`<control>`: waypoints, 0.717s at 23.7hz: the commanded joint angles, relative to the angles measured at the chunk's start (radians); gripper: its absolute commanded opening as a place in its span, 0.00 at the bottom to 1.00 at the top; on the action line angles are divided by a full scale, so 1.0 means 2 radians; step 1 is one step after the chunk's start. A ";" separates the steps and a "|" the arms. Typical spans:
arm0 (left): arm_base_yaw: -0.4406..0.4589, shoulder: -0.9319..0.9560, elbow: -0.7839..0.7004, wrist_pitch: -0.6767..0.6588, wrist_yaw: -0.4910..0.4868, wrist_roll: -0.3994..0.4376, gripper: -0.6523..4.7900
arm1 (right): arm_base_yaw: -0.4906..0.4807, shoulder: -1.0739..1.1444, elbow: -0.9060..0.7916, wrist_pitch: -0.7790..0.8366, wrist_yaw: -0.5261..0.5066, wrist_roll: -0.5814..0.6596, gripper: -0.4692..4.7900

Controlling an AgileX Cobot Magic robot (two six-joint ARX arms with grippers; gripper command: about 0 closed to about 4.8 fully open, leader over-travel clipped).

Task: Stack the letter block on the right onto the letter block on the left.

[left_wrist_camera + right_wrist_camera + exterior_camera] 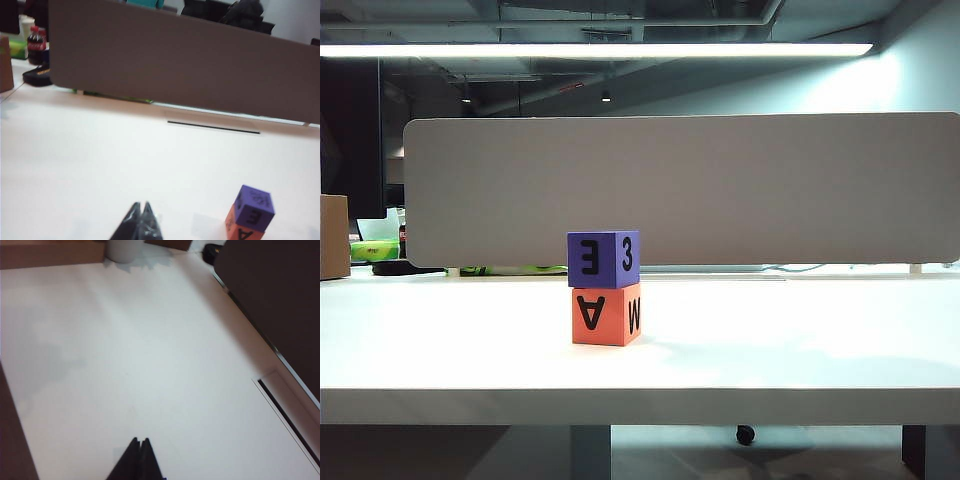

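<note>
I see the purple foam letter cube (603,258) squarely atop the orange foam letter cube (606,314) on the white desk (800,350); left claw (140,207) and right claw (139,442) pinched together, empty, above bare desk

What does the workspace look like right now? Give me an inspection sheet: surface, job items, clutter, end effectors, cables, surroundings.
Surface: white table top, bare around the stack.
Job's things: purple foam letter block sits squarely on the orange foam letter block; the stack stands upright.
Clutter: brown cardboard box and green packet at the far left edge; dark cola bottle behind them.
End effectors: left end effector shut, empty, above the table beside the stack; right end effector shut, empty, over bare table. Neither shows in the exterior view.
Cables: nothing seen.
Surroundings: grey divider panel along the table's back edge; ceiling strip light on.
</note>
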 commanded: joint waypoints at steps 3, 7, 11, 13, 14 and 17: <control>0.000 0.001 -0.055 0.040 -0.035 -0.007 0.11 | 0.020 -0.042 0.003 0.007 0.005 -0.004 0.07; 0.000 0.001 -0.098 0.083 -0.036 -0.028 0.11 | 0.032 -0.066 0.003 0.000 0.012 -0.004 0.07; 0.000 0.001 -0.131 0.106 -0.039 -0.026 0.11 | 0.048 -0.094 0.003 -0.026 0.035 -0.004 0.07; 0.000 0.001 -0.144 0.116 -0.043 -0.031 0.11 | 0.054 -0.107 0.002 -0.041 0.043 -0.004 0.07; 0.000 0.001 -0.147 0.117 -0.043 -0.034 0.11 | 0.058 -0.115 0.000 -0.048 0.049 -0.003 0.07; 0.000 0.001 -0.158 0.118 -0.052 -0.033 0.11 | 0.070 -0.149 -0.031 -0.051 0.069 0.004 0.07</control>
